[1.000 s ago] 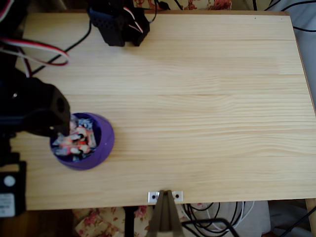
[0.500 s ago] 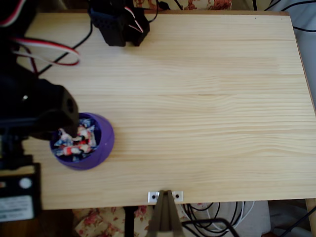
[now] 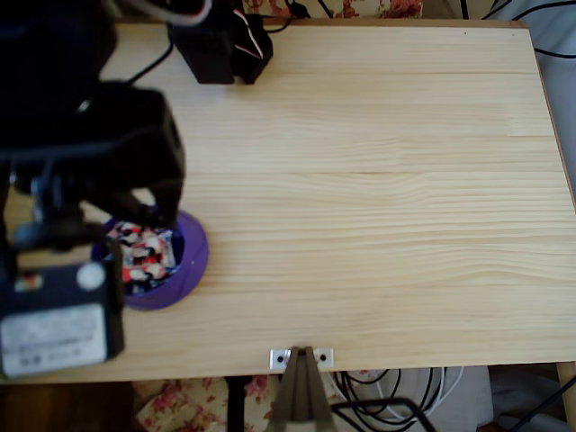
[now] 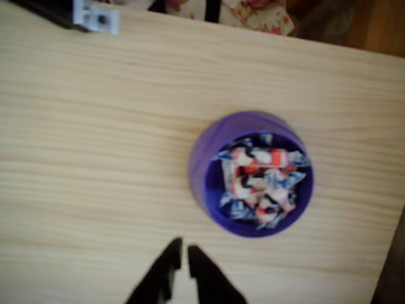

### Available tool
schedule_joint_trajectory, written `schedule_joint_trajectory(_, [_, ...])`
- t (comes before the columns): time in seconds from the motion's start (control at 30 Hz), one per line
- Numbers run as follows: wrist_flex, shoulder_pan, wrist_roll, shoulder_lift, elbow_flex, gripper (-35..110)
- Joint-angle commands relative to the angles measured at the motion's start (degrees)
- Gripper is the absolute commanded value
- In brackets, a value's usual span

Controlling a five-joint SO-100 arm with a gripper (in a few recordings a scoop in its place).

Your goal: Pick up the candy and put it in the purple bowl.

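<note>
The purple bowl [image 4: 209,166] stands on the wooden table and holds several candies [image 4: 259,180] in white wrappers with red print and bluish ends. In the overhead view the bowl [image 3: 189,261] sits near the table's left front, its left part hidden under my black arm [image 3: 90,162]; candies [image 3: 144,252] show inside it. My gripper [image 4: 184,248] is at the bottom of the wrist view, high above the table and beside the bowl. Its dark fingers are shut with nothing between them.
A metal bracket [image 3: 301,358] is fixed at the table's front edge. The arm's black base [image 3: 220,45] with cables stands at the back. The light wood table [image 3: 378,180] stretches bare to the right of the bowl.
My arm has risen toward the overhead camera and looms larger, now covering more of the table's left side. The bowl and its candies have stayed put.
</note>
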Motion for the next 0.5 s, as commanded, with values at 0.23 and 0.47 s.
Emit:
schedule_joint_trajectory(0.23, [-7.2, -4.0, 4.7, 26.4, 18.9, -1])
schedule_joint_trajectory(0.47, [-11.2, -4.2, 8.0, 33.1, 30.1, -1])
